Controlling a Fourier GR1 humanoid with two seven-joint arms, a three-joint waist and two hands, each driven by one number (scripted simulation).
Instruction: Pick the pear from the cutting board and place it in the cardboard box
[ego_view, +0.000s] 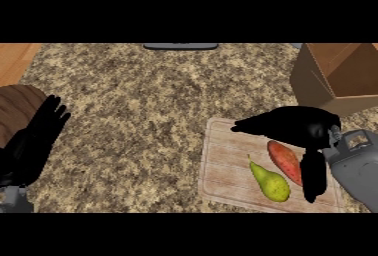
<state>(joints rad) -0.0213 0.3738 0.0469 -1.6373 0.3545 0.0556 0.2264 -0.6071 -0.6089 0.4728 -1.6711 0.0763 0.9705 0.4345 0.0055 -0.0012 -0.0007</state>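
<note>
My right robot hand (299, 131) hovers spread over the cutting board (225, 170) at the tabletop's near right corner, hiding the sweet potato's (286, 161) tip. The pear (270, 183) lies free beside it. The cardboard box (339, 75) is cut off at the right edge. My left robot hand (38, 135) rests open at the left edge.

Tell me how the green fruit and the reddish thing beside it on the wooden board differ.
The pear is yellow-green, with a narrow neck widening to a round bottom; the sweet potato is orange-red and tapers at both ends. The pear lies fully in view, while the right hand hovers over the sweet potato's lower end. Both lie side by side on the cutting board, slanted the same way.
</note>
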